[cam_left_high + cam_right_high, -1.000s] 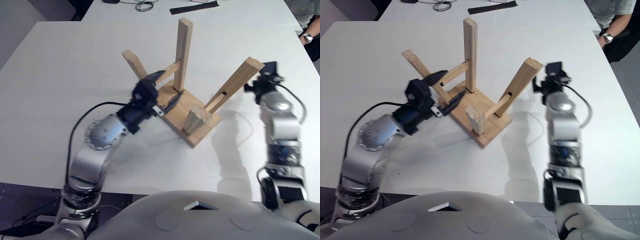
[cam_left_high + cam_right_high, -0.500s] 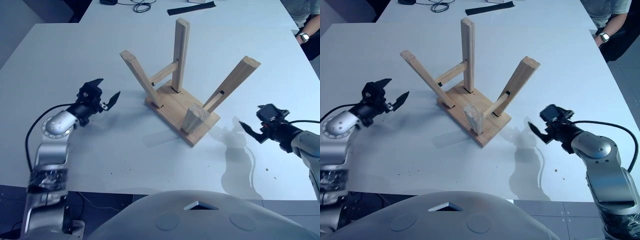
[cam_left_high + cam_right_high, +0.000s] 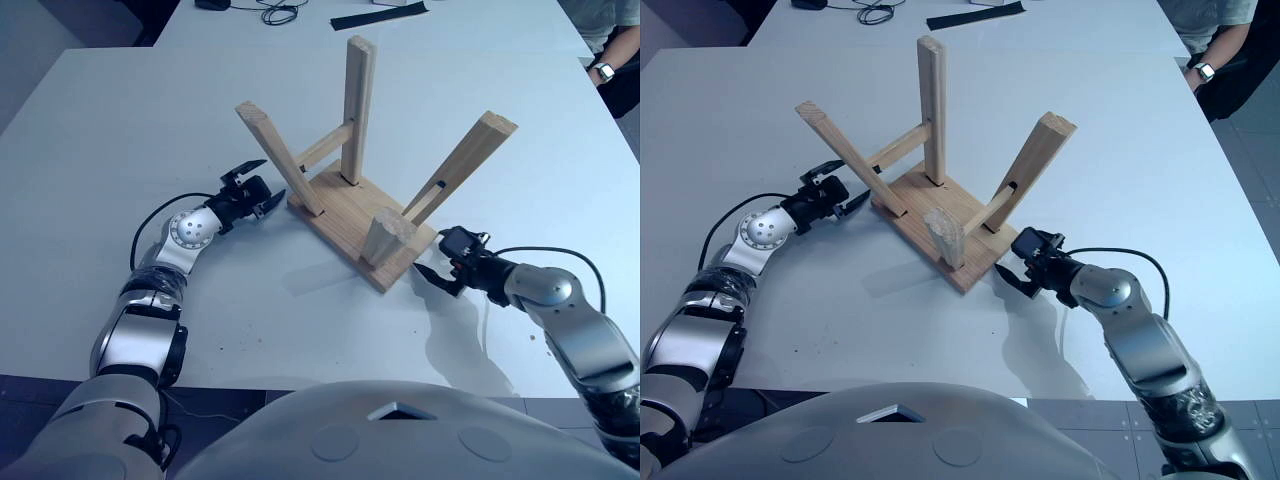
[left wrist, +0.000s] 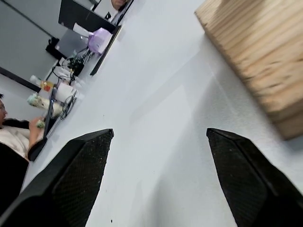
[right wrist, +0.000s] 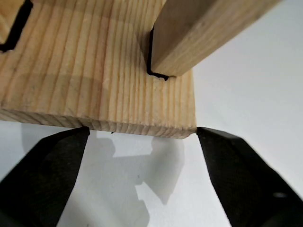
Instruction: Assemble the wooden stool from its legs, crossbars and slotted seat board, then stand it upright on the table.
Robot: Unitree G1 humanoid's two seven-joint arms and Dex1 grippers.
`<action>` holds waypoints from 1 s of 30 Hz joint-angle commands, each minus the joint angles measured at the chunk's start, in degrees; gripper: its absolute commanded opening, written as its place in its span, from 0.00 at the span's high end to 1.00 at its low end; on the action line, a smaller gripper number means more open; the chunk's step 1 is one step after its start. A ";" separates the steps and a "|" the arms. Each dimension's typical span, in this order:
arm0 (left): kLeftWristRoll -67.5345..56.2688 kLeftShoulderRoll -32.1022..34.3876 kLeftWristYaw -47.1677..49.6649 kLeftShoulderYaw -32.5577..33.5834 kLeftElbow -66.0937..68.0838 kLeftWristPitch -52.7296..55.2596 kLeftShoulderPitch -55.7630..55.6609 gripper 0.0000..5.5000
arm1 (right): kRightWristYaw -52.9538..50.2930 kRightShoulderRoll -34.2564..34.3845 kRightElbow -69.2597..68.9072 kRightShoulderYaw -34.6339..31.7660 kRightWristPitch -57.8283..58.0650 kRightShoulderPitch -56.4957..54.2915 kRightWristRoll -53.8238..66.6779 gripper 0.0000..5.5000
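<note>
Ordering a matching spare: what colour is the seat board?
The seat board is pale natural wood with straight grain, clearest in the right wrist view.

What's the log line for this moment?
pale wooden stool: upside down on white table | left hand: open beside seat board | right hand: open at its corner

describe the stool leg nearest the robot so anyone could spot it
On the white table the stool sits upside down, seat board flat, legs pointing up. This leg rises from the board's near edge, by the right gripper. Unlike the other three, it looks stubby, its pale end face toward the camera.
</note>
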 commanded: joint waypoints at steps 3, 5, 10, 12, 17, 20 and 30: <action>-0.32 -2.15 -8.85 -4.48 3.43 -4.43 4.31 0.33 | -1.69 3.77 5.80 2.48 -3.13 -2.90 -1.39 0.24; -3.71 -2.17 -13.35 -4.69 1.16 -5.14 6.11 0.33 | -1.60 4.36 7.82 3.11 -4.55 -3.67 -1.92 0.24; -14.60 1.94 -22.97 -4.30 -11.75 -1.62 12.78 0.33 | -0.81 5.15 12.51 3.80 -8.51 -5.28 -3.19 0.24; -19.61 3.57 -24.57 -2.45 -18.35 3.77 15.31 0.33 | -0.51 5.07 12.95 3.66 -9.43 -4.83 -3.29 0.24; -30.25 5.82 -21.93 3.37 -38.50 22.89 25.08 0.33 | 0.57 5.85 11.51 1.92 -9.13 -3.10 -1.19 0.24; -32.72 5.72 -18.31 5.98 -49.84 32.10 33.47 0.33 | 1.15 6.62 9.74 -0.49 -7.76 -2.90 1.06 0.24; -25.66 1.88 -3.52 9.87 -59.54 46.95 39.30 0.45 | 2.42 1.35 1.41 -11.73 -5.67 10.34 3.71 0.33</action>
